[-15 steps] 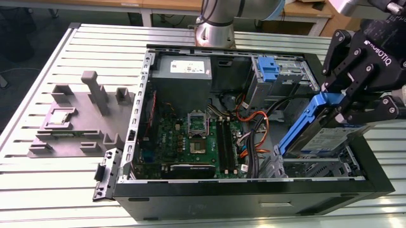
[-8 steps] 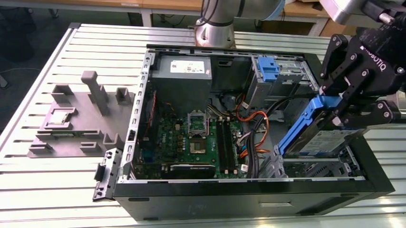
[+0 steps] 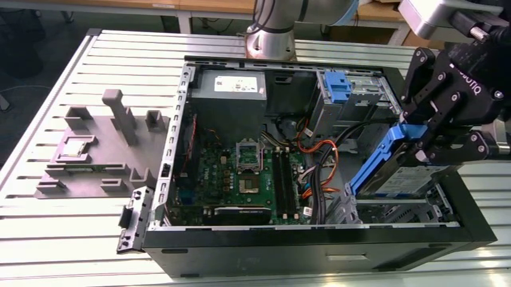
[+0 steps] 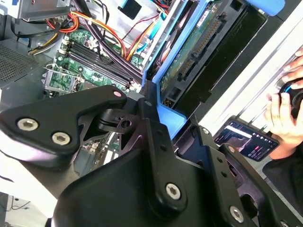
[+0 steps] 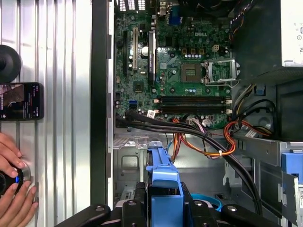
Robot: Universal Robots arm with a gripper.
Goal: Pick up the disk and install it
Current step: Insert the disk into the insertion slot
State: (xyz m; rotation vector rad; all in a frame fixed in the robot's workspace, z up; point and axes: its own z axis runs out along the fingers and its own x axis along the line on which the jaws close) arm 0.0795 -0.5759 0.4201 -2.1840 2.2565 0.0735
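In the exterior view the disk [image 3: 405, 181], a silver drive with a white-and-blue label in a bright blue carrier, hangs tilted at the case's front corner on the exterior view's right. My black gripper [image 3: 437, 143] is shut on the carrier's upper end. The disk's lower end dips toward the grey metal drive cage [image 3: 397, 213]. The second wrist view looks along the disk's underside [image 4: 191, 52], its green board and connector showing, with the gripper [image 4: 158, 120] shut on the blue frame. The carrier [image 5: 163, 182] also shows in the first wrist view, between the gripper [image 5: 163, 210] jaws.
The open computer case [image 3: 319, 245] holds a motherboard [image 3: 243, 170], a grey power supply [image 3: 231, 89], orange and black cables [image 3: 319, 161] and a bare blue bracket [image 3: 339, 86]. A grey fixture [image 3: 104, 149] lies left of the case. A person's hand [image 5: 12, 189] and a phone [image 5: 21, 100] rest on the slatted table.
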